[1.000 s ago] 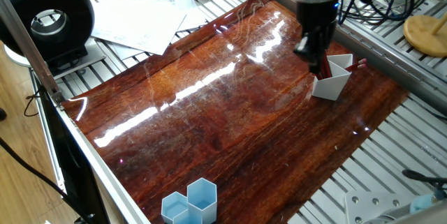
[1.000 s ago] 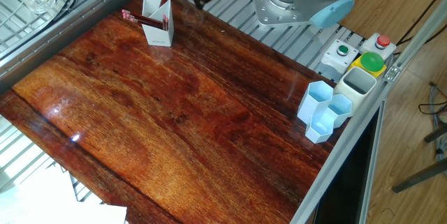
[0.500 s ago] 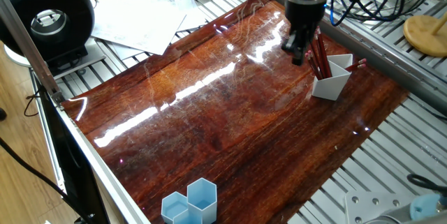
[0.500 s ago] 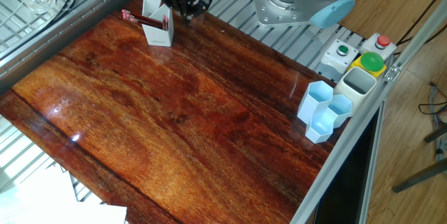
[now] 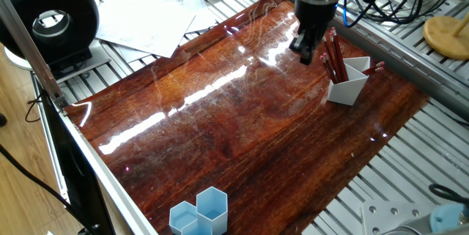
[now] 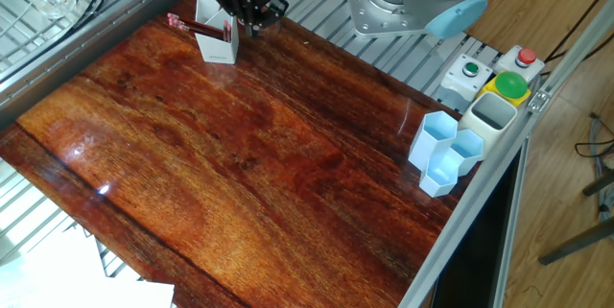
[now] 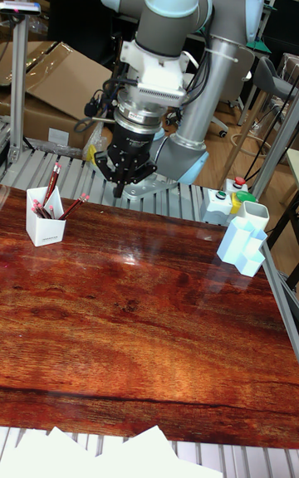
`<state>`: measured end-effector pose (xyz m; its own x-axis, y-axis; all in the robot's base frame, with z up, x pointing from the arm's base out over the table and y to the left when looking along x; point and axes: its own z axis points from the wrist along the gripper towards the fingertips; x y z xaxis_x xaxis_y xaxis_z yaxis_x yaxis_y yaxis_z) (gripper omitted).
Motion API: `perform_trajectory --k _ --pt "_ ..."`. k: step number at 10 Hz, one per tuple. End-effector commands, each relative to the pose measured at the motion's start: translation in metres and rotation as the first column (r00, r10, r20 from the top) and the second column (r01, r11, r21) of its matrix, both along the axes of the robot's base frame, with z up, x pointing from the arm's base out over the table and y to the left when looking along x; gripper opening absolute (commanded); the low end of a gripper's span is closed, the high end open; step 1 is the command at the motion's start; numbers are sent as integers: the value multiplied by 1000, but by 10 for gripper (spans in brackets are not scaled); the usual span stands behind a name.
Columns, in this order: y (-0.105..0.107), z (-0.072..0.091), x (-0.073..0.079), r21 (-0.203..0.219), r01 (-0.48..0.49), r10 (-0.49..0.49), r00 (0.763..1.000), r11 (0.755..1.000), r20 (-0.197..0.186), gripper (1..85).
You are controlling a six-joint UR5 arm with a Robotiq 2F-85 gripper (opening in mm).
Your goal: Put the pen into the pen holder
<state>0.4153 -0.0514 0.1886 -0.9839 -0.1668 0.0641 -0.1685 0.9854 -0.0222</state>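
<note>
Tall fixed view: the pen [image 7: 53, 182] is seen leaning in the pen holder [image 7: 45, 227], released by the gripper [image 7: 123, 187], closed empty just beside

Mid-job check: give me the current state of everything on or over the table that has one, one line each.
Gripper: closed, holding nothing, raised beside the pen holder.
Pen holder: upright on the table, pens inside.
Pens: standing tilted in the holder, tops sticking out over the rim.
Blue honeycomb cups: upright at the table edge; nothing shows above their rims.
Table: glossy wood.
</note>
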Motion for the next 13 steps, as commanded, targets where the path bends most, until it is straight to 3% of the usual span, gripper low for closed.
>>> perform_trajectory --k 1,3,4,5,7,8,11,13 --pt "31 31 5 -2 93 -93 996 996 -8 10" --pt "70 54 14 -18 158 -159 987 987 -18 10" --pt "81 58 36 -22 198 -197 980 980 25 10" --pt "80 57 65 -17 236 -234 970 972 58 10" --pt "52 36 104 -39 284 -280 956 958 84 10" --pt "36 24 115 -43 256 -250 962 966 113 10" --pt "44 14 137 -6 211 -208 969 977 137 10" --pt "47 10 140 3 193 -192 972 981 135 10"
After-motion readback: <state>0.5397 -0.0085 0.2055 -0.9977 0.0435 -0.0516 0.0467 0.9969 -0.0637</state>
